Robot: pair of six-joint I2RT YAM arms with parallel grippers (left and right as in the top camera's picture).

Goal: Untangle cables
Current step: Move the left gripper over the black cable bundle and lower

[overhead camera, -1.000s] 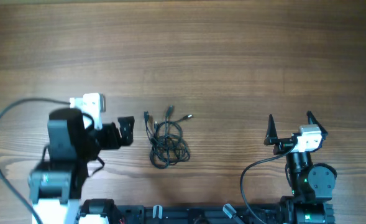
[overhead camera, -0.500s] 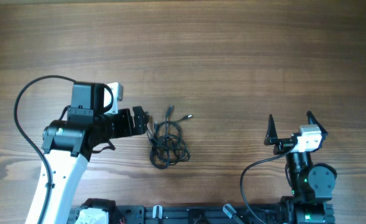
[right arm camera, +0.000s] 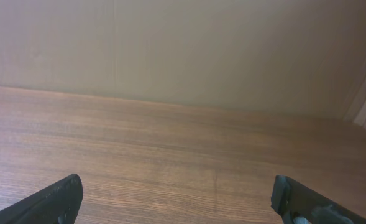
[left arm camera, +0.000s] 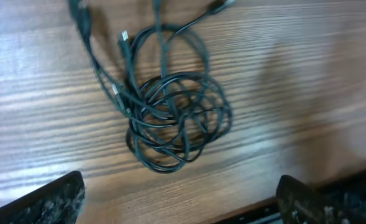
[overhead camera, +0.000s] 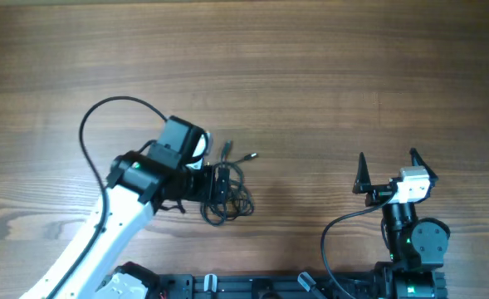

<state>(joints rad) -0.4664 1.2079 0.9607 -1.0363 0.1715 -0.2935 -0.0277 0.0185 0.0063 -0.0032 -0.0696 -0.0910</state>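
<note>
The cables point(overhead camera: 238, 199) lie as one knotted bundle of thin black cords near the middle of the wooden table point(overhead camera: 327, 75), with plug ends fanning out toward the back. My left gripper point(overhead camera: 214, 184) hangs over the bundle's left side, open. In the left wrist view the cables point(left arm camera: 176, 118) sit beyond the left gripper point(left arm camera: 179, 205), whose fingertips point(left arm camera: 52, 199) stand wide apart with only wood between them. My right gripper point(overhead camera: 387, 170) is open at the front right, far from the bundle. In the right wrist view the right gripper point(right arm camera: 179, 202) faces bare wood.
A black rail point(overhead camera: 269, 286) runs along the table's front edge between the arm bases. The left arm's thick black cable point(overhead camera: 103, 120) loops behind it. A plain wall point(right arm camera: 183, 50) rises behind the table.
My left arm has swung right from the front left and now has its open gripper over the bundle's left side. The cables and the right arm have not moved.
</note>
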